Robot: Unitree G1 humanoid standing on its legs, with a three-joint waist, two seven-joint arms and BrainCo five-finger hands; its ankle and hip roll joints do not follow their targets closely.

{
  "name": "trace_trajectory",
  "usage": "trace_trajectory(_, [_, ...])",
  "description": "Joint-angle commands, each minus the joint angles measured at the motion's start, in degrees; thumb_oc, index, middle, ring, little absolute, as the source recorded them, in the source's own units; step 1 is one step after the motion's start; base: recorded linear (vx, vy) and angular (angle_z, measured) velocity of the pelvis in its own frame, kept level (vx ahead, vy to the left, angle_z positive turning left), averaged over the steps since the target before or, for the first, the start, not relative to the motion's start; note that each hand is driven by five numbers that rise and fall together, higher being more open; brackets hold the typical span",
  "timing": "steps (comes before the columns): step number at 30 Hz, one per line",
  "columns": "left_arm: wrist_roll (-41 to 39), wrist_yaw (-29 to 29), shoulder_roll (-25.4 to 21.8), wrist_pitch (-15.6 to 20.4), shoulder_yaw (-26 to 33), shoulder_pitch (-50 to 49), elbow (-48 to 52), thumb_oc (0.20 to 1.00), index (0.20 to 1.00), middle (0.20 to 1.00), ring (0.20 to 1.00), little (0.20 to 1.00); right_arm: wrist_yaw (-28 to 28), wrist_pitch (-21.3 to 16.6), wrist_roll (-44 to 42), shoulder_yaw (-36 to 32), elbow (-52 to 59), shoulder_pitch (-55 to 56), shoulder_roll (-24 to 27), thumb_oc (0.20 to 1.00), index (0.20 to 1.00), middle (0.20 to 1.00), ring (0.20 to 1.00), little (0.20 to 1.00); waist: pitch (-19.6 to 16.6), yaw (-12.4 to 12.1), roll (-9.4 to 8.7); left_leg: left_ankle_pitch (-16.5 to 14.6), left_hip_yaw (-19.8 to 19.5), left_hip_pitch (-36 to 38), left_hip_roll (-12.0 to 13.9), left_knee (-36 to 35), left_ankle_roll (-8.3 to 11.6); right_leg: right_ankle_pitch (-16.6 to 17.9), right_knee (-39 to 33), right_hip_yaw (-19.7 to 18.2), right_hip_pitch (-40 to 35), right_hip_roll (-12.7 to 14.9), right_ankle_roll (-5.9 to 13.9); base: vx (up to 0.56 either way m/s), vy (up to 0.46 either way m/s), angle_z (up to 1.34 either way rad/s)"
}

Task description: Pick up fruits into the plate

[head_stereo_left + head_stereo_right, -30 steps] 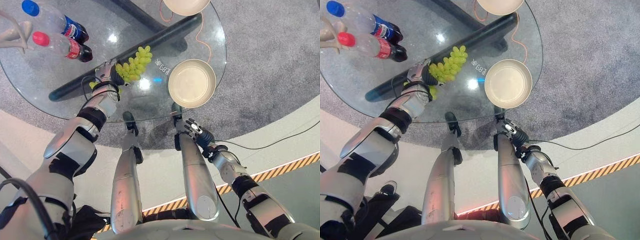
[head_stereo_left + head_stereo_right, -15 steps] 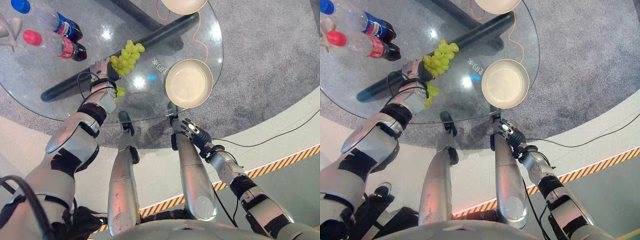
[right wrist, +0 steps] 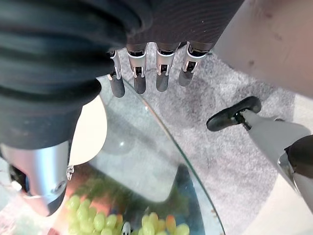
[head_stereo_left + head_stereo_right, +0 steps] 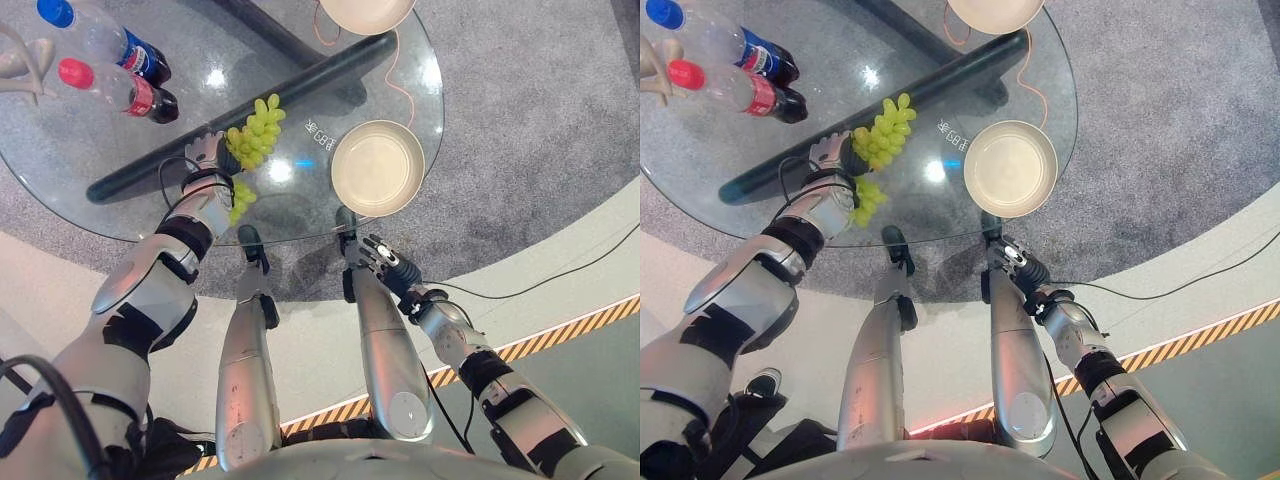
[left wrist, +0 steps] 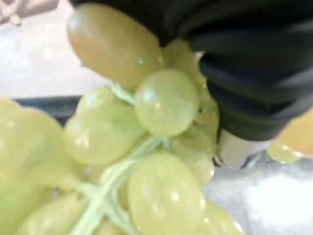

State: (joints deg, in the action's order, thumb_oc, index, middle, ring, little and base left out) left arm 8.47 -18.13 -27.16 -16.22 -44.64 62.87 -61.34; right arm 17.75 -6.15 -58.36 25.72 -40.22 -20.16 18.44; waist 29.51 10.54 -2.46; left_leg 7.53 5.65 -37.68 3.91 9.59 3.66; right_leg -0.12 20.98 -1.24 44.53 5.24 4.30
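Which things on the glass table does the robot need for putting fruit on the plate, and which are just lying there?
Needed for the job:
green grapes, held in the left hand
near plate, still bare
right hand, idle in front of the table edge

Just lying about:
two soda bottles
far plate
glass table

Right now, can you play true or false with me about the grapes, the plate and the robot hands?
1. The left robot hand is at the grapes. True.
2. The grapes are in the plate. False: they are over the glass table, beside the plate.
3. The right robot hand holds a bottle. False: it hangs open in front of the table's edge, holding nothing.
4. Two bottles lie on the table. True.
5. The near plate has fruit in it. False: it has nothing in it.
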Motion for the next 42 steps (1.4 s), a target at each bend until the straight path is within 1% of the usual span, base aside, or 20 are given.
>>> trace_trajectory(1, [-3.37, 0.42, -2.32, 2.51, 4.84, -2.39, 4.19, 0.200, 0.200, 0.200, 0.200, 0.200, 1.80, -1.41, -1.78, 0.14, 7.56, 4.63, -0.73, 1.000, 1.000, 1.000, 1.000, 1.000, 0.28, -0.38, 0.85, -3.73, -2.01, 3.55, -4.86, 0.79, -1.98, 4.36, -6.08, 0.21, -5.10, -6.93, -1.08, 0.00, -0.008, 0.05])
trace_trajectory(7, [-6.90, 2.04, -4.55, 6.47, 7.89, -6.32, 11.47, 0.200, 0.200, 0.200, 0.200, 0.200, 1.75, -2.42, -3.17, -1.24, 13.53, 6.27, -0.85, 1.000, 1.000, 1.000, 1.000, 1.000, 0.28, -1.55, 1.29, -3.83, -2.36, 8.79, -4.76, -1.65, -1.88, 4.01, -7.56, 1.36, -9.91, -6.11, -0.53, 0.01, -0.002, 0.02])
trace_trajectory(14, [-10.62, 4.28, -8.26, 10.12, 11.85, -11.80, 21.78, 0.200, 0.200, 0.200, 0.200, 0.200, 0.74, -2.63, -0.18, -4.01, 20.77, 7.32, -0.45, 1.000, 1.000, 1.000, 1.000, 1.000, 0.28, -3.36, 1.42, -4.15, -2.60, 16.02, -4.45, -4.18, -1.79, 3.28, -9.16, 2.81, -16.97, -5.08, 0.14, 0.03, -0.011, 0.07])
trace_trajectory(17, [-12.92, 6.49, -10.57, 10.90, 13.66, -14.73, 27.38, 0.200, 0.200, 0.200, 0.200, 0.200, -0.61, -0.97, 1.86, -5.89, 24.59, 7.54, 0.60, 1.000, 1.000, 1.000, 1.000, 1.000, -0.11, -4.25, 1.44, -4.67, -3.15, 19.40, -4.55, -4.72, -1.82, 2.54, -9.38, 3.46, -20.39, -4.64, 0.26, 0.07, -0.018, 0.09])
trace_trajectory(18, [-13.33, 6.88, -11.06, 11.42, 14.15, -15.69, 28.67, 0.200, 0.200, 0.200, 0.200, 0.200, -0.76, -0.80, 2.78, -6.22, 25.36, 7.72, 0.84, 1.000, 1.000, 1.000, 1.000, 1.000, -0.64, -4.49, 1.49, -4.75, -3.28, 20.09, -4.52, -5.01, -1.80, 2.38, -9.52, 3.68, -21.06, -4.47, 0.29, 0.08, -0.010, 0.18])
trace_trajectory(21, [-13.70, 8.84, -13.00, 13.12, 15.82, -19.14, 33.39, 0.200, 0.200, 0.200, 0.200, 0.200, -1.53, 1.48, 4.11, -8.09, 28.07, 7.91, 2.43, 1.000, 1.000, 1.000, 1.000, 1.000, -2.75, -5.36, 1.59, -5.12, -3.69, 22.48, -4.60, -5.66, -1.76, 1.86, -10.28, 4.45, -23.74, -3.91, 0.32, 0.09, -0.016, 0.13])
trace_trajectory(25, [-12.26, 12.08, -15.01, 13.89, 18.89, -24.49, 40.91, 0.200, 0.200, 0.200, 0.200, 0.200, -2.49, 4.67, 4.94, -10.36, 31.00, 7.97, 4.35, 1.000, 1.000, 1.000, 1.000, 1.000, -5.64, -6.45, 1.74, -5.71, -3.84, 25.76, -4.41, -6.27, -1.56, 1.40, -11.92, 5.35, -27.92, -3.19, 0.24, 0.10, -0.002, 0.09])
trace_trajectory(29, [-10.81, 15.38, -15.99, 13.55, 21.45, -28.83, 47.60, 0.200, 0.200, 0.200, 0.200, 0.200, -4.27, 7.01, 4.49, -11.69, 33.73, 7.98, 5.04, 1.000, 1.000, 1.000, 1.000, 1.000, -8.32, -7.47, 1.89, -6.15, -3.89, 28.87, -4.34, -6.95, -1.50, 1.05, -13.65, 5.91, -32.03, -2.72, 0.17, 0.12, 0.000, 0.10])
trace_trajectory(31, [-9.09, 17.93, -15.84, 12.99, 23.09, -31.97, 52.68, 0.200, 0.200, 0.200, 0.200, 0.200, -5.10, 8.23, 4.11, -11.90, 35.56, 8.34, 4.47, 1.000, 1.000, 1.000, 1.000, 1.000, -10.56, -8.21, 1.92, -6.55, -3.77, 31.68, -4.39, -7.89, -1.55, 0.92, -15.61, 6.21, -35.78, -2.42, 0.30, 0.18, 0.003, 0.08])
trace_trajectory(33, [-8.25, 18.95, -15.64, 13.12, 23.52, -33.05, 53.90, 0.200, 0.200, 0.200, 0.200, 0.200, -5.29, 8.59, 4.10, -11.84, 36.16, 8.50, 4.23, 1.000, 1.000, 1.000, 1.000, 1.000, -11.37, -8.45, 1.88, -6.75, -3.77, 32.75, -4.48, -8.22, -1.60, 0.89, -16.34, 6.25, -37.17, -2.33, 0.36, 0.13, 0.006, 0.05])
trace_trajectory(35, [-6.73, 21.72, -14.84, 12.65, 23.68, -35.04, 56.46, 0.200, 0.200, 0.200, 0.200, 0.200, -6.34, 9.34, 5.25, -11.21, 36.67, 8.45, 3.32, 1.000, 1.000, 1.000, 1.000, 1.000, -13.49, -9.16, 1.90, -7.05, -3.87, 34.88, -4.64, -8.75, -1.77, 0.93, -17.51, 6.48, -39.77, -2.10, 0.47, 0.17, 0.021, 0.05])
trace_trajectory(37, [-6.01, 23.70, -14.56, 12.19, 23.60, -36.59, 58.39, 0.200, 0.200, 0.200, 0.200, 0.200, -6.92, 10.03, 5.38, -10.70, 37.40, 8.79, 2.97, 1.000, 1.000, 1.000, 1.000, 1.000, -14.70, -9.64, 2.04, -7.26, -3.99, 36.04, -4.74, -8.81, -1.84, 1.00, -18.13, 6.73, -41.35, -1.86, 0.54, 0.15, 0.031, 0.14])
trace_trajectory(42, [-3.12, 28.20, -13.92, 11.84, 22.49, -39.10, 61.04, 0.200, 0.200, 0.200, 0.200, 0.200, -7.39, 10.95, 3.60, -9.91, 38.63, 10.11, 2.70, 1.000, 1.000, 1.000, 1.000, 1.000, -17.47, -10.63, 2.29, -7.87, -4.24, 38.91, -5.00, -9.24, -2.01, 1.19, -19.75, 7.90, -44.84, -1.26, 0.85, 0.13, 0.029, 0.09])
